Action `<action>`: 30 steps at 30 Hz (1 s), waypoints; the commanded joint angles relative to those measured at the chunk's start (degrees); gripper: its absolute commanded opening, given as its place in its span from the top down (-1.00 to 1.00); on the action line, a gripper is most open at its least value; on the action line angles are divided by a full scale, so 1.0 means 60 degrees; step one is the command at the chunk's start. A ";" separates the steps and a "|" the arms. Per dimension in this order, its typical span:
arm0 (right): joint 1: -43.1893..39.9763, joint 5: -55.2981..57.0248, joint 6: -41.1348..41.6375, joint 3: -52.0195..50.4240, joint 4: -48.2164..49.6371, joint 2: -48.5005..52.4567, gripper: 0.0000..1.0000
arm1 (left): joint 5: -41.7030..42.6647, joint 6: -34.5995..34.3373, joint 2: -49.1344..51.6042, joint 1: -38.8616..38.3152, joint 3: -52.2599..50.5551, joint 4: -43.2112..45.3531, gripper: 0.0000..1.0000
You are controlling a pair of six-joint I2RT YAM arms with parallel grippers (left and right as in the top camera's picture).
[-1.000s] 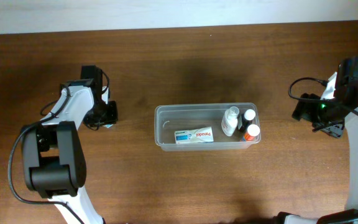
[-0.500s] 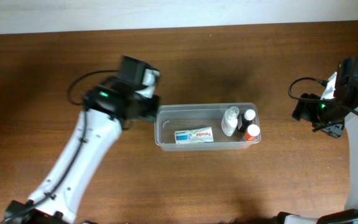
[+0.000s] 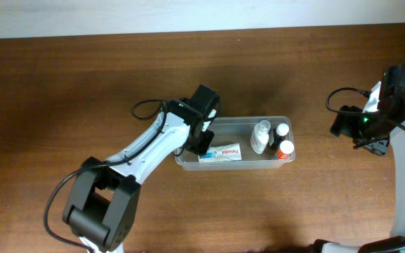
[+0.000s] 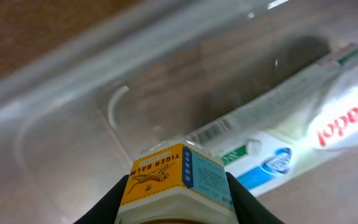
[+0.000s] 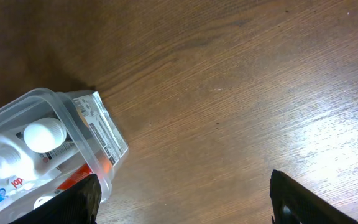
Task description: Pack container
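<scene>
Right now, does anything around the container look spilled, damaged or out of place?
Nothing stands out. The container sits level, bottles and Panadol box inside; the left tool holds a Tiger Balm box over its emptier end.

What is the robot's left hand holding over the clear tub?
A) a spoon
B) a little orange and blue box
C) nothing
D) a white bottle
B: the left wrist view shows a little orange and blue box pinched between the fingers of the left gripper, above the tub.
</scene>
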 commanded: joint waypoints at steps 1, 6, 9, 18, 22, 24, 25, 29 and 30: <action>0.0018 -0.0127 -0.0076 -0.0036 0.0000 0.0026 -0.57 | -0.0109 -0.0109 -0.0040 0.0328 -0.0004 0.0076 0.14; 0.0018 -0.0127 -0.0142 -0.0036 -0.0022 0.0026 -0.57 | -0.0117 -0.0066 -0.0648 0.0321 0.0441 -0.0291 -0.53; 0.0018 -0.0127 -0.0142 -0.0036 -0.0018 0.0026 -0.57 | -0.0284 0.0000 -0.1501 0.0321 0.0743 -0.0321 -0.71; 0.1188 -0.0623 -0.0998 -0.0033 0.0718 0.0026 -0.58 | -0.1796 -0.0066 -0.4360 0.1479 0.0987 -0.0386 -0.99; 0.2244 -0.0331 -0.1191 -0.0033 0.1894 0.0026 -0.78 | -0.1453 -0.1053 -0.4350 0.3344 0.0987 -0.0364 -0.99; 0.2517 -0.0328 -0.1468 -0.0033 0.2269 0.0026 -0.84 | -0.1395 -0.1264 -0.4153 0.4058 0.0987 -0.0364 -0.99; 0.2583 -0.0331 -0.1552 -0.0033 0.2328 0.0026 -0.90 | -0.1348 -0.1257 -0.4054 0.4306 0.0987 -0.0430 -0.99; 0.2568 -0.0306 -0.1537 -0.0033 0.2047 -0.0331 -1.00 | -0.0499 -0.0590 -0.4164 0.4874 0.0984 -0.1104 -0.99; 0.2572 -0.0178 -0.1501 -0.0033 0.1963 -0.0521 -0.97 | -0.0499 -0.0488 -0.4295 0.4860 0.0984 -0.1118 -0.99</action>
